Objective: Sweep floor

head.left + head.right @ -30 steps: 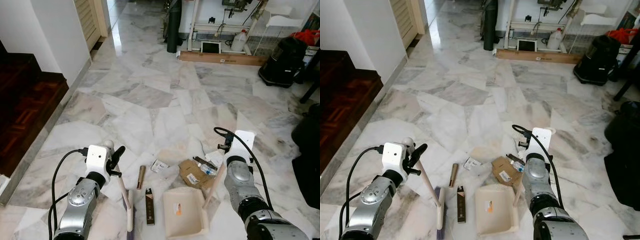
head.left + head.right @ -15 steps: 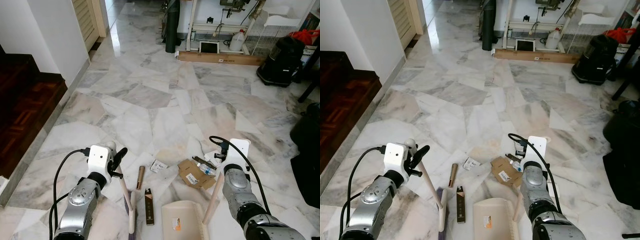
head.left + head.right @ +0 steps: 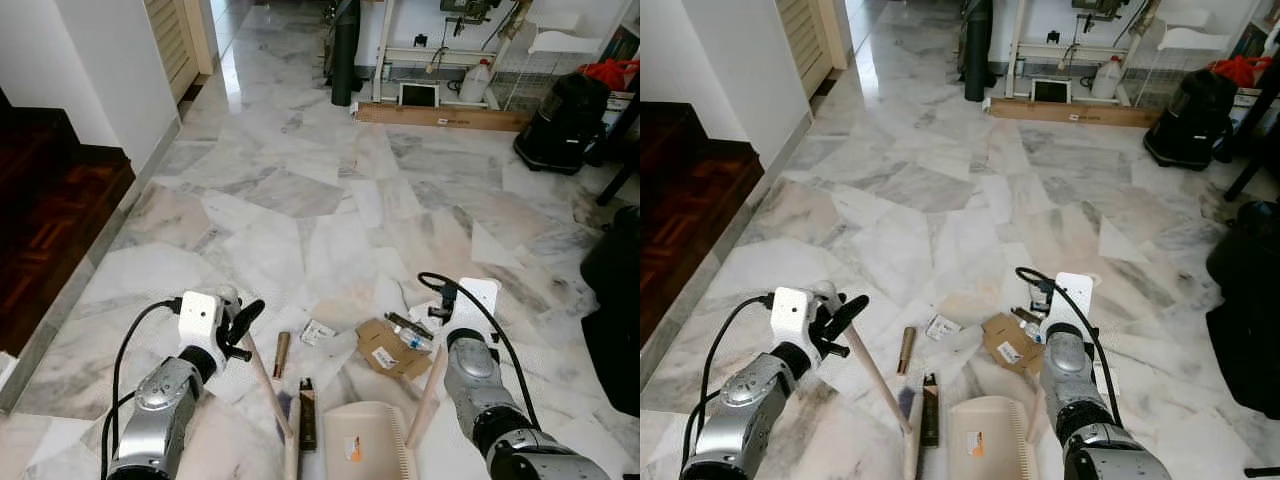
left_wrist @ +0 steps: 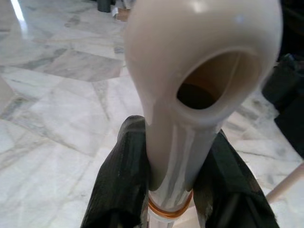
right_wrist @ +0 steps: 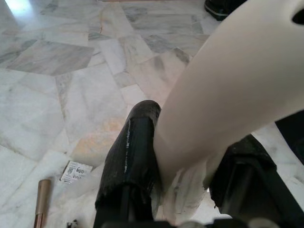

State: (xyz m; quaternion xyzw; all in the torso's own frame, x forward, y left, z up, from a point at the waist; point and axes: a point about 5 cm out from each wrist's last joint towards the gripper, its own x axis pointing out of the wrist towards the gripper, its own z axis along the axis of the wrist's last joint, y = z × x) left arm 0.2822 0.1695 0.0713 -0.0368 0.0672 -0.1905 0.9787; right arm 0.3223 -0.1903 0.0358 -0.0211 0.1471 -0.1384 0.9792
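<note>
Left eye view: left gripper (image 3: pixel 238 322) jaws clamp broom handle (image 3: pixel 268 385); right gripper (image 3: pixel 447 300) jaws clamp dustpan (image 3: pixel 366 443) handle
Risk: dark stick (image 3: pixel 307 414) may skid past the pan's lip

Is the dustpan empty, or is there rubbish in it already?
Empty, as far as it shows. The dustpan has only a small sticker inside; its near end is cut off. The cardboard scrap and brown tube lie on the floor.

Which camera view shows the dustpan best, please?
The left eye view: the cream dustpan lies open on the floor beside the dark box. The right eye view shows the same. The right wrist view shows its handle between the fingers.
</note>
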